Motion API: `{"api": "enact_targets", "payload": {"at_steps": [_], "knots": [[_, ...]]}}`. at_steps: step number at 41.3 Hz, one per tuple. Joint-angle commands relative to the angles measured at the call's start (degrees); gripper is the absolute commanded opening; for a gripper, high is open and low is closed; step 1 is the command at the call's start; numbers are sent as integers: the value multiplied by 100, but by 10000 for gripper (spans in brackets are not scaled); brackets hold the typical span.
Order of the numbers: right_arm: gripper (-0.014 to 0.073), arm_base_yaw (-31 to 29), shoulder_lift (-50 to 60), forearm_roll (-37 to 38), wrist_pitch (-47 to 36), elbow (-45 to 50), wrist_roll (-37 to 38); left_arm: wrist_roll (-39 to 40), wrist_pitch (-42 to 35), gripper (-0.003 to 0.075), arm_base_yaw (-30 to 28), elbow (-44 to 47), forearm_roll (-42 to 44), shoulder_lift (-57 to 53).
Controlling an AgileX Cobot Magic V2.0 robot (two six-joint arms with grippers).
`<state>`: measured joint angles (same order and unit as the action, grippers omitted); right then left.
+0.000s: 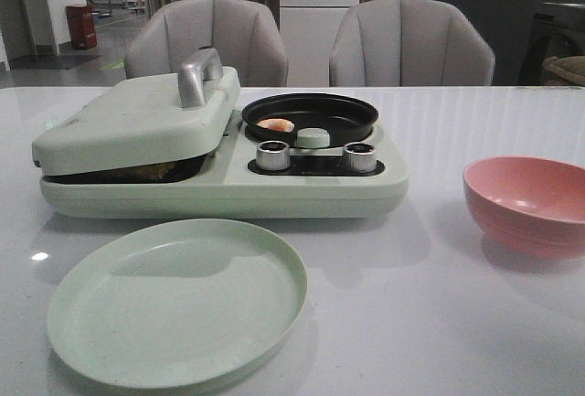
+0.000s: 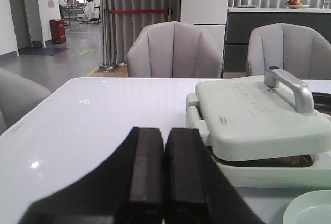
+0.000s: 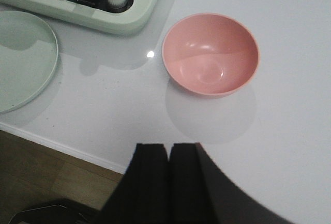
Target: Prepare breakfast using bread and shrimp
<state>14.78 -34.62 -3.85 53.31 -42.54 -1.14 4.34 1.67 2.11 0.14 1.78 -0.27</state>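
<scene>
The shrimp (image 1: pixel 276 124) lies at the left of the small black pan (image 1: pixel 311 114) on the pale green breakfast maker (image 1: pixel 228 190). The maker's grill lid (image 1: pixel 137 122) is down, its silver handle (image 1: pixel 197 76) on top. A sliver of brown bread (image 1: pixel 146 173) shows in the gap under the lid, also bread (image 2: pixel 292 160) in the left wrist view. My left gripper (image 2: pixel 164 133) is shut and empty, left of the maker. Beside the pink bowl (image 3: pixel 210 53), over the table's front edge, my right gripper (image 3: pixel 169 149) is shut and empty. Neither gripper shows in the front view.
A pale green plate (image 1: pixel 178 303) lies in front of the maker. The pink bowl (image 1: pixel 527 204) stands at the right. Two silver knobs (image 1: pixel 272 155) sit on the maker's front panel. Two grey chairs (image 1: pixel 208 39) stand behind the table.
</scene>
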Motion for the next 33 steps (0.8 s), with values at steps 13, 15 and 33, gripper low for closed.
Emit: {"api": "enact_targets", "payload": {"at_steps": [13, 15, 33], "knots": [[15, -348, 472, 385, -841, 161, -100, 56, -525, 104, 52, 182, -46, -138], [15, -553, 703, 440, -1187, 378, -100, 56, -525, 104, 52, 182, -46, -138], [15, -1550, 3150, 460, -4691, 3542, -95, 56, -525, 104, 52, 182, -46, -138]]}}
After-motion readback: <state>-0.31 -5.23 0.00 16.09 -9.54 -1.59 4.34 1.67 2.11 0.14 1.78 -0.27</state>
